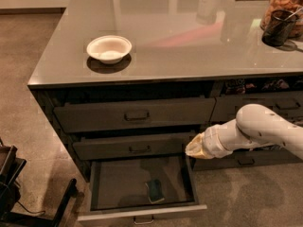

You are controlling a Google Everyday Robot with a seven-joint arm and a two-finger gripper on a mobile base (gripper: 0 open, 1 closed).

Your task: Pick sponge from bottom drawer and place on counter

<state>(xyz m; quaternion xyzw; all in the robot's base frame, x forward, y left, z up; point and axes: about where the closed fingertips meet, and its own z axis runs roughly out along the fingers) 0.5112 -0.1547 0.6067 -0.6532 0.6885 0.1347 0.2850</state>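
The bottom drawer (113, 183) of the left stack is pulled open. The sponge (154, 191), a small dark green block, lies on the drawer floor near the front and right of the middle. My gripper (193, 149) is at the tan tip of the white arm. It hangs just above the drawer's back right corner, up and to the right of the sponge and apart from it. The glossy grey counter (189, 41) tops the cabinet.
A white round bowl (109, 48) sits on the counter at the left. A dark cup (278, 27) and a jar (284, 1) stand at the counter's right. Two shut drawers (135, 115) lie above the open one. Dark base parts (14, 183) stand on the floor at lower left.
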